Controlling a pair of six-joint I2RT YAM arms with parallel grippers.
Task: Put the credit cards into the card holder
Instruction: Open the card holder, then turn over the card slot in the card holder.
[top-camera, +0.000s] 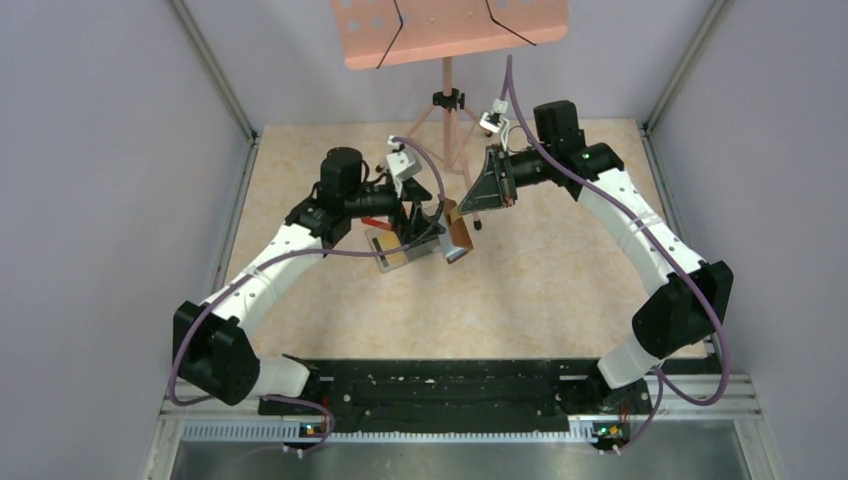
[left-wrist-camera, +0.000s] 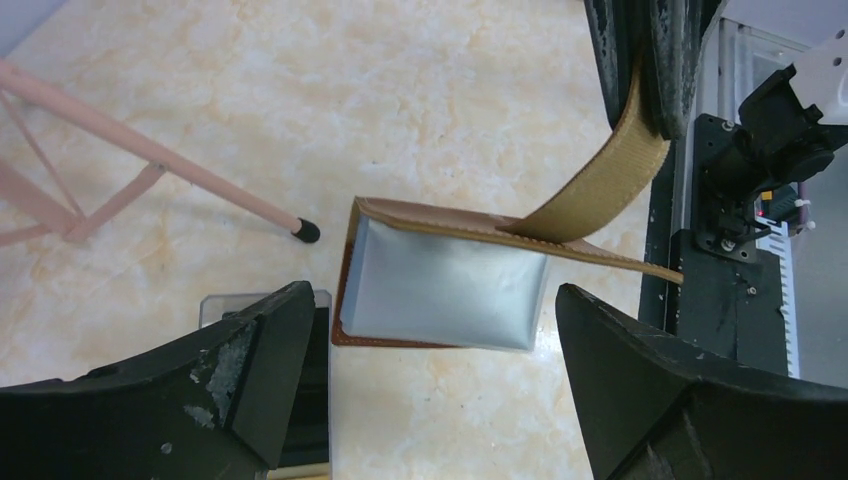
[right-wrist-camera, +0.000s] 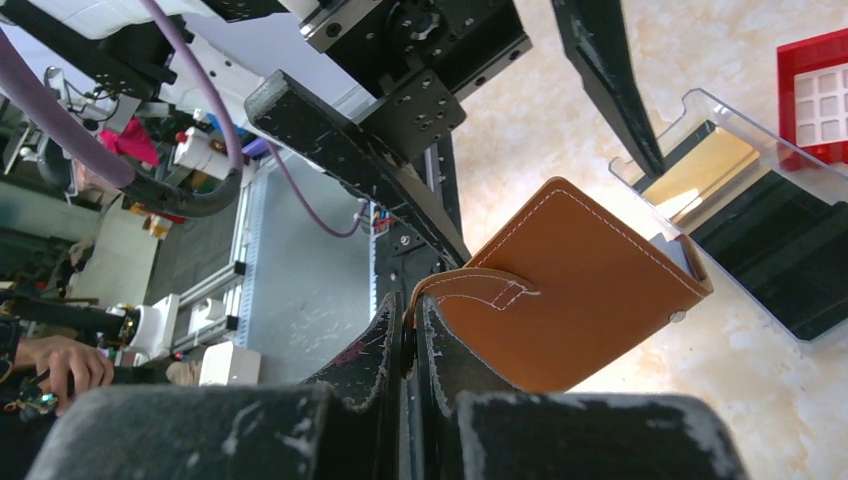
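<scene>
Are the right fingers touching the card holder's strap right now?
Touching. The right wrist view shows the right gripper with its fingers shut on the strap of the card holder, no gap visible.

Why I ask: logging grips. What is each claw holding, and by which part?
The right claw pinches the end of the strap of the card holder. The left claw is open and holds nothing.

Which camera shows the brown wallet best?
The right wrist view: the wallet fills the middle, its strap pinched by the right gripper. The left wrist view shows its edge and silvery inside; the top view, a tiny brown patch.
</scene>
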